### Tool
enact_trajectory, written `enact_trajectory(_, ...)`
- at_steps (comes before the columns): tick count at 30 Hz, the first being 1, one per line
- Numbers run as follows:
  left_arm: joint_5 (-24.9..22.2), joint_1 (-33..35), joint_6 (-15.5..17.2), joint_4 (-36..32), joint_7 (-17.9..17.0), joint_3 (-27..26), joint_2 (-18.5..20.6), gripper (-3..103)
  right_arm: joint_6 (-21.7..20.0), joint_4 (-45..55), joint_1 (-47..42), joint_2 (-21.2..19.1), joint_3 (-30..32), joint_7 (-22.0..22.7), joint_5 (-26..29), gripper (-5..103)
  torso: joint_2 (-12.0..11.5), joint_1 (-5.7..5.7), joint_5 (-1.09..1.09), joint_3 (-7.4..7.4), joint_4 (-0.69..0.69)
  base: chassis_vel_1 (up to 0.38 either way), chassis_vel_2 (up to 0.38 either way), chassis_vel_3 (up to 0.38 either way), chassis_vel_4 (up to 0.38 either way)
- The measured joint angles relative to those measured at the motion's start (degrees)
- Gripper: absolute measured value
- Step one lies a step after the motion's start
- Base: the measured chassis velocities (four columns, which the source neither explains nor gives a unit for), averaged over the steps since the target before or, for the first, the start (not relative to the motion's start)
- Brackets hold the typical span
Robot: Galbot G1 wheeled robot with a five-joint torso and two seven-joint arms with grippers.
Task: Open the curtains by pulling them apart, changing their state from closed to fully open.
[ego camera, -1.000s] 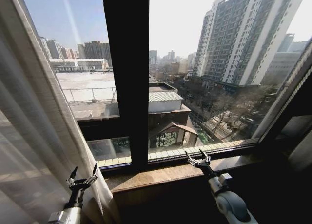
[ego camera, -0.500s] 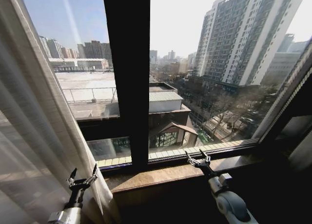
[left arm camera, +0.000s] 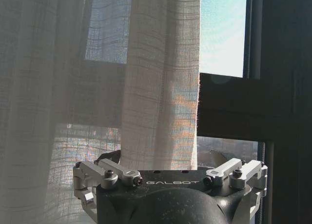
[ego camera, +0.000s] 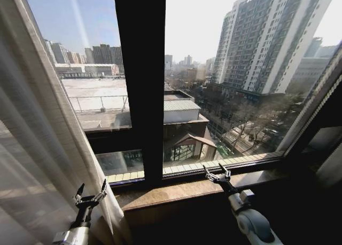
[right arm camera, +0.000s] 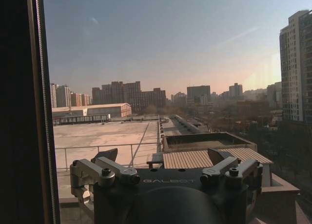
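Note:
A sheer cream curtain [ego camera: 37,149] hangs bunched at the left side of the window, its pleated edge slanting down to the sill. My left gripper [ego camera: 90,194] stands open, low in front of that edge, with no fabric pinched. In the left wrist view the curtain [left arm camera: 161,87] hangs just beyond the left gripper [left arm camera: 163,160]. My right gripper [ego camera: 216,175] is open above the sill to the right of the centre bar, holding nothing. From the right wrist the right gripper [right arm camera: 165,155] faces bare glass. A pale pleated strip [ego camera: 310,109] runs along the window's right side.
A wide dark window frame bar [ego camera: 140,85] stands upright in the middle of the glass. A brown stone sill [ego camera: 181,191] runs below the window. Dark wall lies under the sill and at the right corner.

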Motion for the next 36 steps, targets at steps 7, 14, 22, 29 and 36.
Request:
enact_trajectory(7, 0.0, 0.0, 0.0, 0.0, 0.0, 0.0, 0.0, 100, 0.0, 0.0, 0.0, 0.0, 0.0, 0.0, 0.0, 100, 0.0, 0.0, 0.0, 0.0, 0.0, 0.0, 0.0, 0.0, 0.0)
enact_trajectory(14, 0.0, 0.0, 0.0, 0.0, 0.0, 0.0, 0.0, 100, 0.0, 0.0, 0.0, 0.0, 0.0, 0.0, 0.0, 100, 0.0, 0.0, 0.0, 0.0, 0.0, 0.0, 0.0, 0.0, 0.0)
enact_trajectory(22, 0.0, 0.0, 0.0, 0.0, 0.0, 0.0, 0.0, 100, 0.0, 0.0, 0.0, 0.0, 0.0, 0.0, 0.0, 100, 0.0, 0.0, 0.0, 0.0, 0.0, 0.0, 0.0, 0.0, 0.0)
enact_trajectory(29, 0.0, 0.0, 0.0, 0.0, 0.0, 0.0, 0.0, 100, 0.0, 0.0, 0.0, 0.0, 0.0, 0.0, 0.0, 100, 0.0, 0.0, 0.0, 0.0, 0.0, 0.0, 0.0, 0.0, 0.0)
enact_trajectory(36, 0.0, 0.0, 0.0, 0.0, 0.0, 0.0, 0.0, 100, 0.0, 0.0, 0.0, 0.0, 0.0, 0.0, 0.0, 100, 0.0, 0.0, 0.0, 0.0, 0.0, 0.0, 0.0, 0.0, 0.0)
